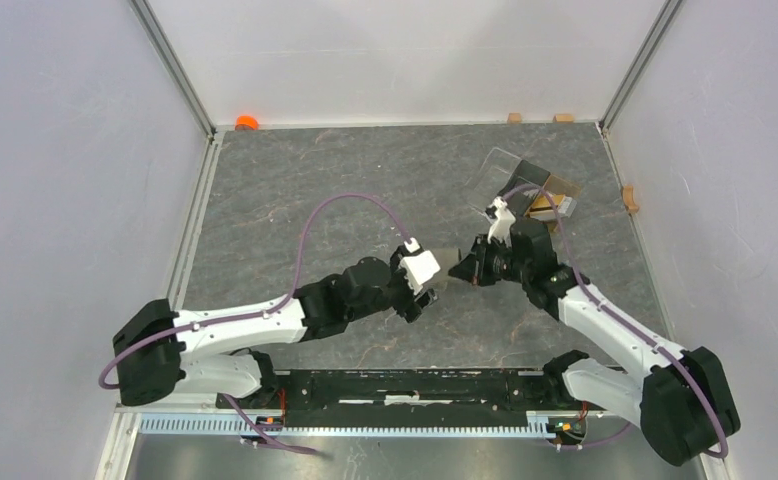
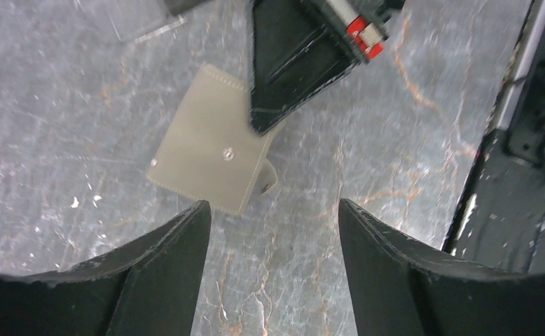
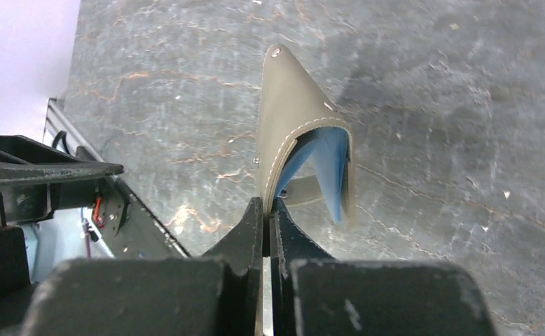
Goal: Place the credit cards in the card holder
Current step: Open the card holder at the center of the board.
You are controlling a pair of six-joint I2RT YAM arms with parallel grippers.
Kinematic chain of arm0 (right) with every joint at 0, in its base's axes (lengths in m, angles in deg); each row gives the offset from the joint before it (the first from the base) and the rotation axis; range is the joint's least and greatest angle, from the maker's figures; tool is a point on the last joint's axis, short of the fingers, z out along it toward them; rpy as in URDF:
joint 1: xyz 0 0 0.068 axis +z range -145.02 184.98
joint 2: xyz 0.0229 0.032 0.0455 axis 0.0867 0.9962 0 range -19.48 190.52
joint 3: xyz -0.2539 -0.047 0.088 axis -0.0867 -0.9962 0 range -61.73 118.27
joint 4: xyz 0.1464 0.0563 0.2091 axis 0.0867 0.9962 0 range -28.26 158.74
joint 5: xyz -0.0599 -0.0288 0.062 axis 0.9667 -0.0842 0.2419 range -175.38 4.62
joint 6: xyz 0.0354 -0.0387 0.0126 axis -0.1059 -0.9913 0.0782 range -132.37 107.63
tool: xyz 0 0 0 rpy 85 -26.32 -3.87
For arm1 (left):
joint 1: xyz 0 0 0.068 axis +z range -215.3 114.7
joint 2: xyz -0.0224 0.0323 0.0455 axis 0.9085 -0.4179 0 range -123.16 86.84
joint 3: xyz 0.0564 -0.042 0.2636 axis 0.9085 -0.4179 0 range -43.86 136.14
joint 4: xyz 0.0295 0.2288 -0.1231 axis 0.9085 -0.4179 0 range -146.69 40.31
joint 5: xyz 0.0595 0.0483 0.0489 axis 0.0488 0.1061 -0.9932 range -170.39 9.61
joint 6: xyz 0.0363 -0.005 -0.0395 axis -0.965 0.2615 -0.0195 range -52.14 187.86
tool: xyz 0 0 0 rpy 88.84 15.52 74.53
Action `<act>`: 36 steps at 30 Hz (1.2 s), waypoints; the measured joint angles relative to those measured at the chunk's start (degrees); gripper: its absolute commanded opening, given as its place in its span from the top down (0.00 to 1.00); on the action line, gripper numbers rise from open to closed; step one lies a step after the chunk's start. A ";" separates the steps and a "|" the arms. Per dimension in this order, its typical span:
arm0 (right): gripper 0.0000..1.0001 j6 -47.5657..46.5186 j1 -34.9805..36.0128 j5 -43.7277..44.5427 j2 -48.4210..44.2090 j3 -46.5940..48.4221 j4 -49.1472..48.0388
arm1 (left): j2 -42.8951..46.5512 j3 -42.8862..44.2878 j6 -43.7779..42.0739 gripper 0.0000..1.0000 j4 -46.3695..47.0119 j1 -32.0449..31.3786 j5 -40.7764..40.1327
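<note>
Clear plastic box [image 1: 502, 170] — far right on marbled table [image 1: 345, 170].

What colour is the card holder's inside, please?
Blue; the card holder shows it best from the right wrist.

Around card holder [image 1: 461, 263]: left gripper [image 2: 273, 206] close at 8 o'clock, right gripper [image 3: 264, 210] at 3 (clamped on its edge). Clear box [image 1: 523, 188] stands at 1. Open tabletop [image 1: 295, 190] from 10 to 12.
</note>
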 measured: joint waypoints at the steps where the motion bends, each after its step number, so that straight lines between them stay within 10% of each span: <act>1: 1.00 -1.64 0.00 -0.79 0.87 3.34 3.39 | 1.25 1.40 0.00 0.23 -1.60 0.00 0.04; 24: 1.00 -1.73 0.00 -11.21 2.95 18.56 32.06 | -5.73 2.95 -3.82 0.01 2.12 -7.69 -6.62; 29: 1.00 0.63 0.00 -12.68 2.54 18.56 32.04 | -10.69 2.89 -5.99 0.22 6.86 -10.16 -14.10; 36: 0.95 2.14 0.00 -13.03 2.51 18.56 31.95 | -15.91 2.89 -10.16 0.82 11.58 -12.33 -26.23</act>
